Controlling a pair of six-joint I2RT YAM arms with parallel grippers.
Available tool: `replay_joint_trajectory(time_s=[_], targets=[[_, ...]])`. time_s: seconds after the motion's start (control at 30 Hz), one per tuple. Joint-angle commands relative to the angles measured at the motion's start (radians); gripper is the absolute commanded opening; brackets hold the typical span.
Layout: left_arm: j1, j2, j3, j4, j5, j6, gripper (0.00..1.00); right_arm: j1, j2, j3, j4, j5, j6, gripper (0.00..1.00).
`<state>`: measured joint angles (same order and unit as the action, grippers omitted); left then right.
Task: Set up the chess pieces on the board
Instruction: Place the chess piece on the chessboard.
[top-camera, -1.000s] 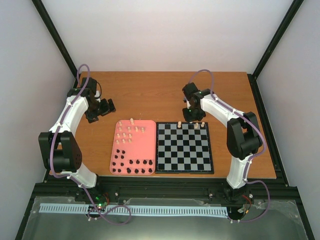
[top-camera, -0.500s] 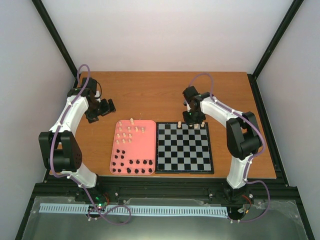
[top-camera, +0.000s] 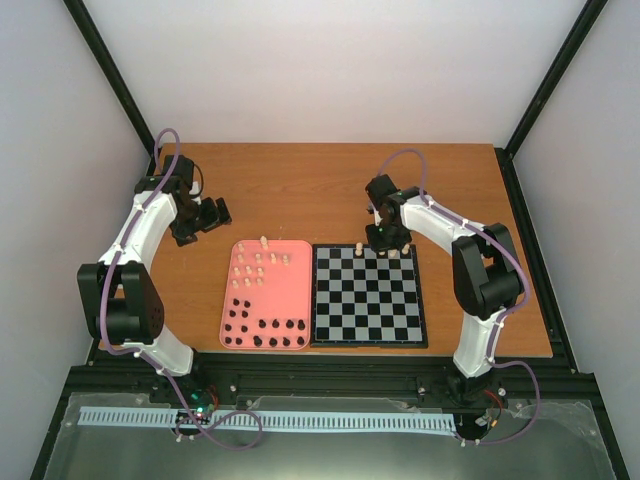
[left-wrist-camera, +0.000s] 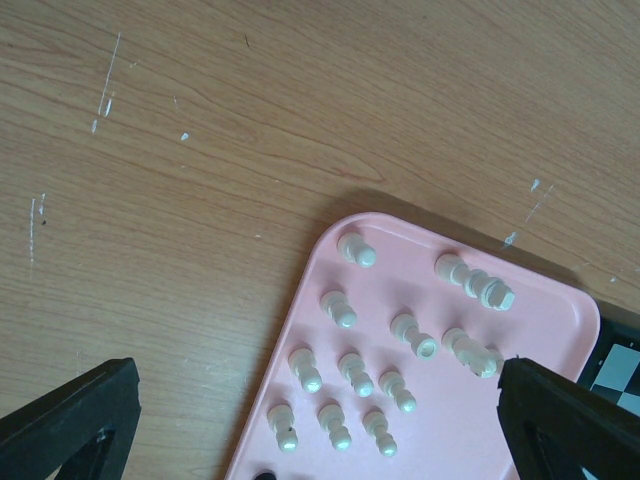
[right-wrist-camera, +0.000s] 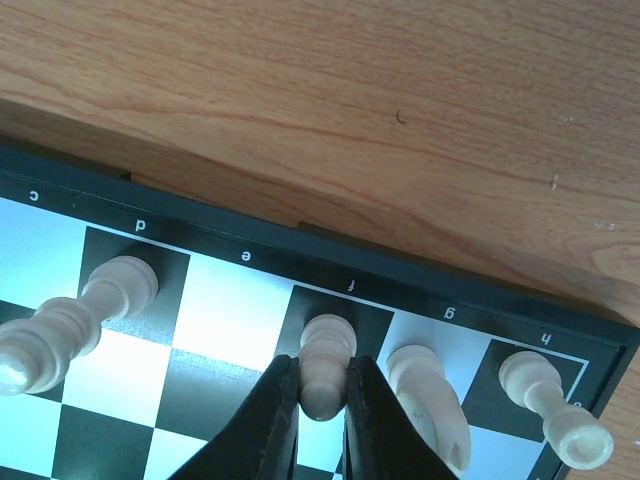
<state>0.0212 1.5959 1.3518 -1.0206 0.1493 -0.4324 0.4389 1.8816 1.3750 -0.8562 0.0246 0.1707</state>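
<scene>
white arms (top-camera: 140, 222), black joints (top-camera: 132, 303), purple cables (top-camera: 168, 131) (looped)

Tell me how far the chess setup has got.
Early. Done: the cream d-file piece, g-file piece and h-file piece stand on the board's far row. In hand: the right tool grips the f-file piece at its square. Left: about a dozen tray cream pieces and the black pieces wait on the pink tray; the left tool hovers open near it.
</scene>
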Motion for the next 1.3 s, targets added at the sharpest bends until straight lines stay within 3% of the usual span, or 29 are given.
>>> replay_joint_trajectory(time_s=[0.0,0.57,0.83,1.0,1.27], targets=[[-0.003,0.003,0.012,-0.001,-0.002,0.0,1.0,-0.004,-0.005,-0.002,0.018,-0.004,0.013,0.07],[-0.003,-0.001,0.006,0.001,0.003,-0.002,1.0,-0.004,-0.037,-0.025,0.002,-0.003,0.014,0.15],[-0.002,0.0,0.01,0.002,0.003,-0.003,1.0,-0.004,-0.064,-0.009,-0.005,-0.021,0.006,0.27],[-0.003,0.001,0.01,0.001,0.004,-0.003,1.0,-0.005,-0.084,0.03,-0.029,-0.009,0.012,0.29],[-0.003,0.004,0.012,0.003,0.007,-0.003,1.0,0.006,-0.087,0.186,-0.078,-0.027,0.012,0.51]])
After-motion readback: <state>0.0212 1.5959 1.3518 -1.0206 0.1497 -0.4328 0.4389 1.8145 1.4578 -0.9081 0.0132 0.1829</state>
